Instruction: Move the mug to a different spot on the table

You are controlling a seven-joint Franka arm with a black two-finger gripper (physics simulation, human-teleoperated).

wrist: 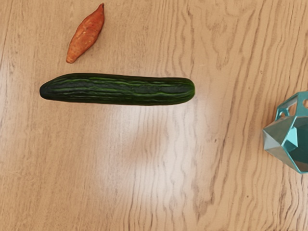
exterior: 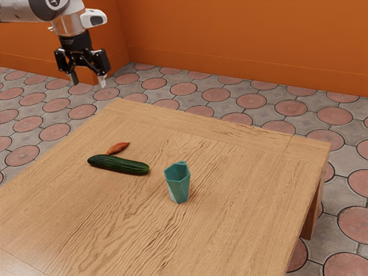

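Up high in the exterior view's upper left, the black gripper (exterior: 88, 80) hangs in the air above the table (exterior: 241, 230). Its two fingers are spread wide apart and nothing is between them. It is well away from all the things on the table.

The mug (exterior: 178, 182) is blue-green with flat, angled sides. It stands upright near the middle of the wooden table, with its open top facing up. Nothing touches it.

A long dark green cucumber (exterior: 118, 165) lies on its side toward the exterior view's left of the mug, near it but with a gap of bare wood between them. A small orange sweet potato (exterior: 118, 148) lies just behind the cucumber, close to it but not touching.

The wrist view looks straight down at the table and shows the cucumber, the sweet potato beside it, and part of the mug off past one end of the cucumber.

The floor (exterior: 241, 100) has round reddish tiles, and the wall (exterior: 241, 29) is orange.
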